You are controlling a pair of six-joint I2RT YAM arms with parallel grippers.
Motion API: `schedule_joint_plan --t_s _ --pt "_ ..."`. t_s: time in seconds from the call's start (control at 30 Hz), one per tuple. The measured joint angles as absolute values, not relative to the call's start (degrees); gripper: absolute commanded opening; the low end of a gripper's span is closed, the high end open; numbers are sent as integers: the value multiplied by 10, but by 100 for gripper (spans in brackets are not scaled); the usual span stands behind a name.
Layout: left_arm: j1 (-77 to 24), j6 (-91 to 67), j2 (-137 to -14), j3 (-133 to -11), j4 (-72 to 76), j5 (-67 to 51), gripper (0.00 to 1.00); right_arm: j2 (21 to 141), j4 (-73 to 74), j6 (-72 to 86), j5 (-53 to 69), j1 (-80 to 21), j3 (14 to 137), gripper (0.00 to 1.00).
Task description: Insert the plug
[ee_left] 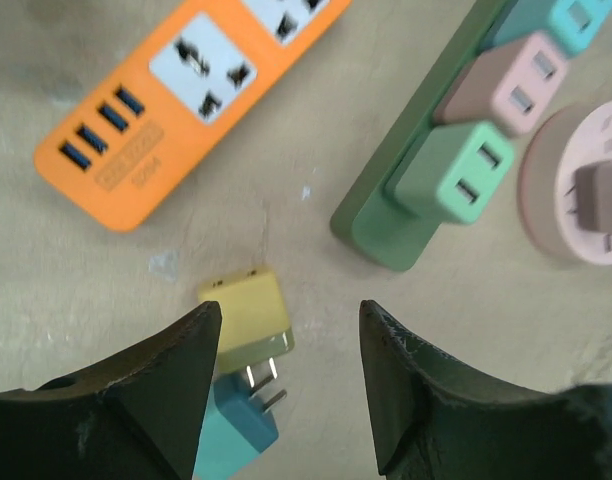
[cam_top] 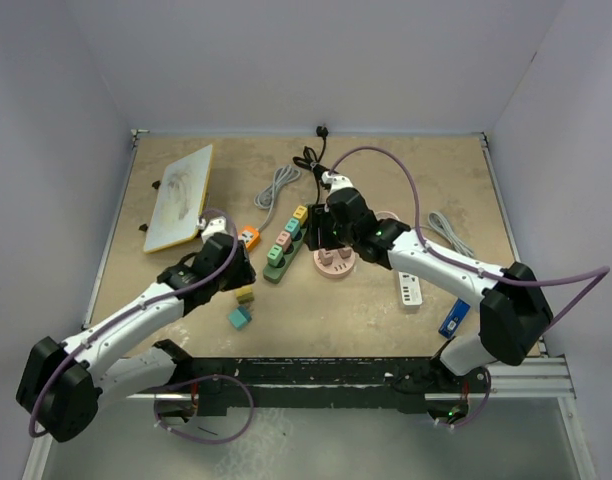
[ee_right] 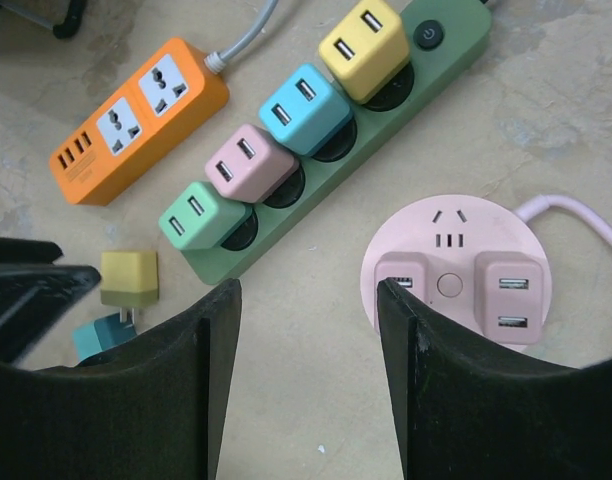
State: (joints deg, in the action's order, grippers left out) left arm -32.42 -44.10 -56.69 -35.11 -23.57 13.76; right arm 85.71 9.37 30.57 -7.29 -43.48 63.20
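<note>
The left gripper (ee_left: 291,312), spread wide and empty, hangs over the yellow plug (ee_left: 246,318), probably to grab it; the right gripper (ee_right: 308,290) gapes empty too.

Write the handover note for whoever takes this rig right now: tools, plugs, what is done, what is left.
The left tool is open and empty, over the loose yellow plug, which lies beside the teal plug.
The right tool is open and empty, above the gap between the green strip and the pink round socket.
Done: the green strip carries four plugs, the pink round socket two.
Left: neither loose plug is gripped yet. The orange strip has free sockets, so grip one plug and insert it.
</note>
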Motion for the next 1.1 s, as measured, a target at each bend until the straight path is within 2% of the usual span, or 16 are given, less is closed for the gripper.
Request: schedule_joint_plan --t_s 0.17,0.37,0.73,0.9,1.1 --pt "-379 -508 -613 -347 -282 173 60 857 72 305 -63 -435 608 59" --pt "-383 -548 -678 -341 -283 185 61 848 61 300 -64 -435 592 59" --pt "-383 -578 -735 -339 -255 201 36 828 50 298 -65 -434 582 59" --pt "-383 -577 -729 -340 -254 211 33 821 47 298 -65 -434 577 58" --pt "-383 -526 -646 -356 -225 211 33 801 28 306 -64 -434 562 57"
